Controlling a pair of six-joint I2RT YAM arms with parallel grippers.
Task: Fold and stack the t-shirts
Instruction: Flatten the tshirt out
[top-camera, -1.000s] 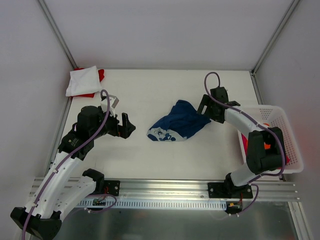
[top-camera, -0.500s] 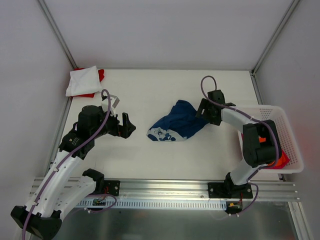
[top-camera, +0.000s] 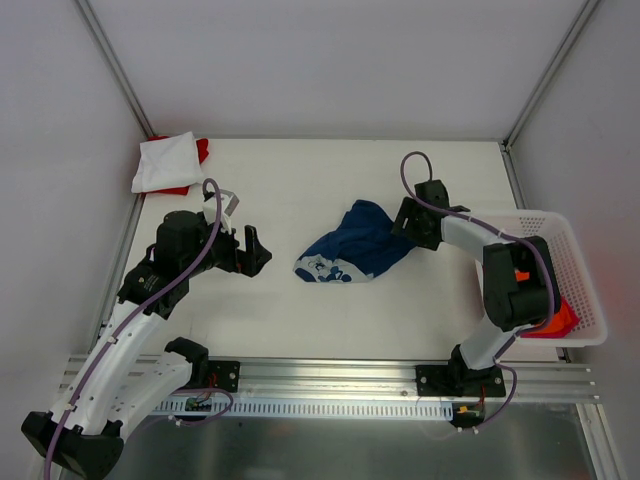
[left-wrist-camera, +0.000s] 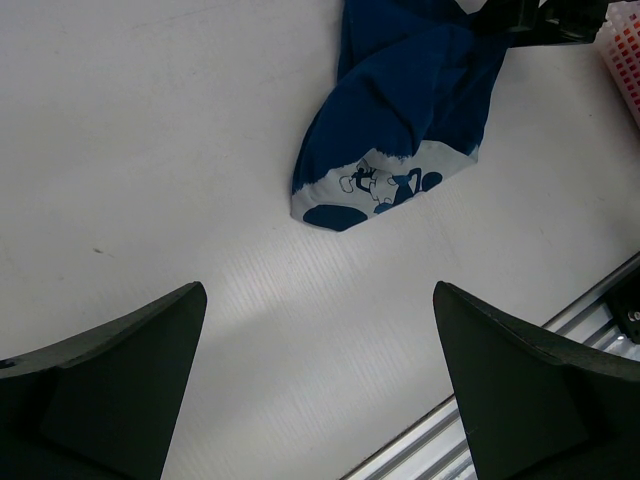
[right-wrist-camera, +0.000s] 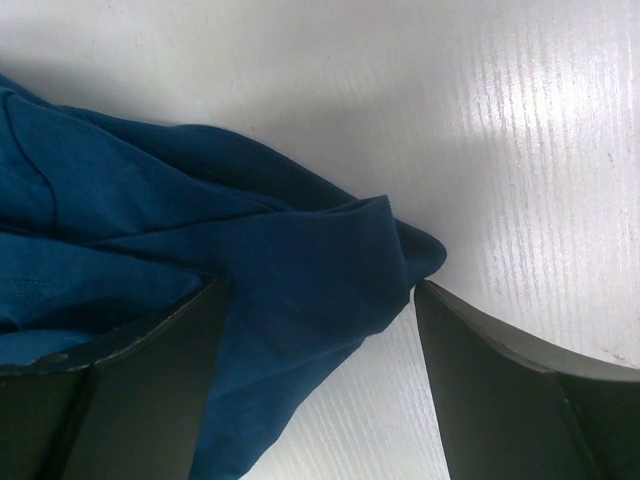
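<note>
A crumpled navy blue t-shirt (top-camera: 360, 243) with a pale cartoon print lies mid-table; it also shows in the left wrist view (left-wrist-camera: 405, 110) and the right wrist view (right-wrist-camera: 220, 270). My right gripper (top-camera: 408, 226) is open at the shirt's right edge, its jaws standing either side of a fold of navy cloth (right-wrist-camera: 330, 290). My left gripper (top-camera: 258, 252) is open and empty, above bare table left of the shirt (left-wrist-camera: 318, 400). A folded white t-shirt (top-camera: 165, 161) lies on a red one (top-camera: 201, 149) at the far left corner.
A white plastic lattice basket (top-camera: 575, 280) stands at the right edge with orange cloth (top-camera: 560, 318) in it. A metal rail (top-camera: 330, 385) runs along the near edge. Frame posts rise at the back corners.
My right gripper has moved a little left, closer onto the navy shirt's right edge. Its elbow is still over the basket. The left arm has not moved.
</note>
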